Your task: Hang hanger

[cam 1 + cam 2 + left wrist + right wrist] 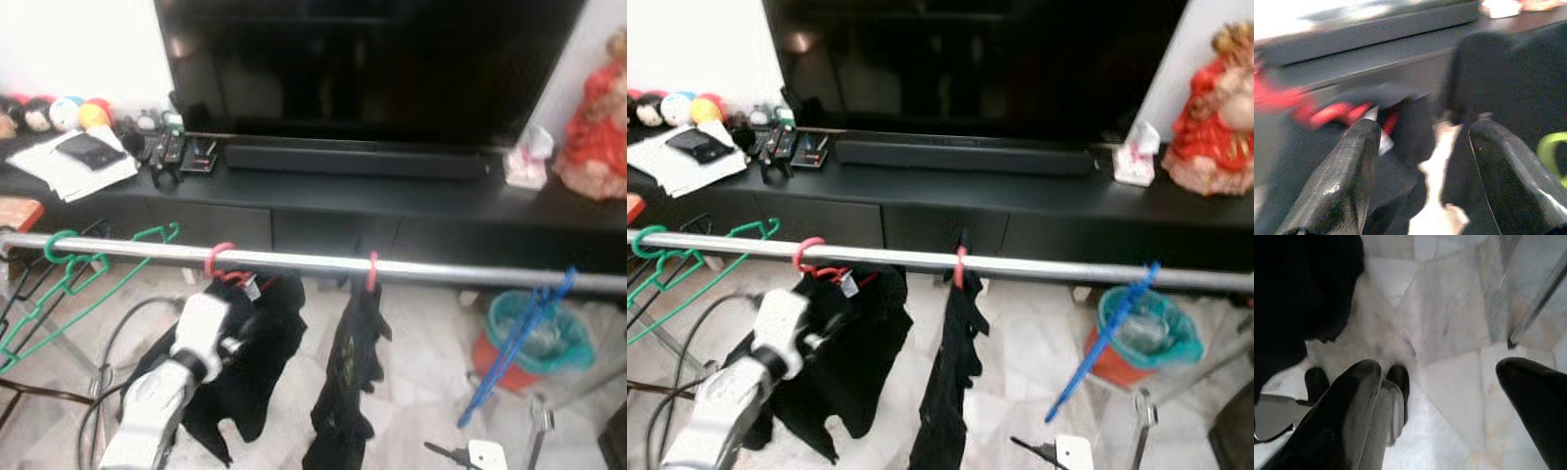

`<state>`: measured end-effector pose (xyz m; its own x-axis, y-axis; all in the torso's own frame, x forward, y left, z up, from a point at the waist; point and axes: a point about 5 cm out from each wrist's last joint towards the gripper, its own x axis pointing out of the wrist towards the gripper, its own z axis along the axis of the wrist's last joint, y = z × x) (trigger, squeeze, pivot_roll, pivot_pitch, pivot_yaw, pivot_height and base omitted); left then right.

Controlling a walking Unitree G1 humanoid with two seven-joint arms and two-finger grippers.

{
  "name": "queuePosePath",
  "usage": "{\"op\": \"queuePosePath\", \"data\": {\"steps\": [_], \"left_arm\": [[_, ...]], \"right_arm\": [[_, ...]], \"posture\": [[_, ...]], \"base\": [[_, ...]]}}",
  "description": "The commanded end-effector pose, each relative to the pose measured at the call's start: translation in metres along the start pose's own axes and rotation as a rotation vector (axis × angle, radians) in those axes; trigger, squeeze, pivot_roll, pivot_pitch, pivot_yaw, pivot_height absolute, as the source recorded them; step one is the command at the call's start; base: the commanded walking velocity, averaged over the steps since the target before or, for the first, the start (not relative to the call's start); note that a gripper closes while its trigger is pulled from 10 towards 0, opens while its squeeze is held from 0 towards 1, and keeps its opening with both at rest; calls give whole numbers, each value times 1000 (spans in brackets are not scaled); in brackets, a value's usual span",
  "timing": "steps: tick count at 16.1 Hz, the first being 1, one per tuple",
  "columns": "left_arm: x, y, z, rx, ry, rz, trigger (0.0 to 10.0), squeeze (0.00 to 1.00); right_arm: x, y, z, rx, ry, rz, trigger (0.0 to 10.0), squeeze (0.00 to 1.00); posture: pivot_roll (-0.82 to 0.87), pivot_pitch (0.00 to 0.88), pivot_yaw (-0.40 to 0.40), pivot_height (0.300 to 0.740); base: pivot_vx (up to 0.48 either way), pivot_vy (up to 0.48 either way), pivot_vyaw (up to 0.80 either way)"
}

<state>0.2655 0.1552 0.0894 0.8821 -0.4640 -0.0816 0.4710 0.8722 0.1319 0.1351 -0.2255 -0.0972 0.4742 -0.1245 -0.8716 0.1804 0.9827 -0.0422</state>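
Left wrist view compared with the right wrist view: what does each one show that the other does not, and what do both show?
Left wrist view alone: a red hanger, blurred, carrying black cloth, with the dark cabinet behind it. Right wrist view alone: a metal leg of the rack. Both: an open end effector, left and right, each with two black fingers apart and holding nothing, black clothing and pale floor.

Silver-white left arm (157, 392), boxy white wrist block, glossy black gripper fingers (1342, 176)
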Motion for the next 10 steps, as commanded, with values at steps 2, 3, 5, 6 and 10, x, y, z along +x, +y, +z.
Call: {"op": "queuePosePath", "data": {"steps": [2,3,5,6,10], "left_arm": [[-3,-8,22,-14,0,-137,10000,0],[-8,-14,41,-21,3,-243,10000,0],[-20,-7,58,55,67,-343,10000,0],[-23,-1,60,97,97,-342,10000,0],[-46,41,63,230,287,-240,10000,0]], "right_arm": [[0,-6,1,-8,0,-13,10000,0],[0,-6,2,-11,-1,-11,10000,0],[0,-6,3,-14,-3,-8,10000,0],[0,-6,4,-15,-4,-8,10000,0],[0,-6,6,-14,-8,-6,10000,0]], "posture": [[2,0,-33,732],[8,0,-36,732],[15,0,-42,732],[16,0,-44,732],[21,0,-48,732]], "base": [[0,0,0],[0,0,0],[0,0,0],[0,0,0],[0,0,0]]}}
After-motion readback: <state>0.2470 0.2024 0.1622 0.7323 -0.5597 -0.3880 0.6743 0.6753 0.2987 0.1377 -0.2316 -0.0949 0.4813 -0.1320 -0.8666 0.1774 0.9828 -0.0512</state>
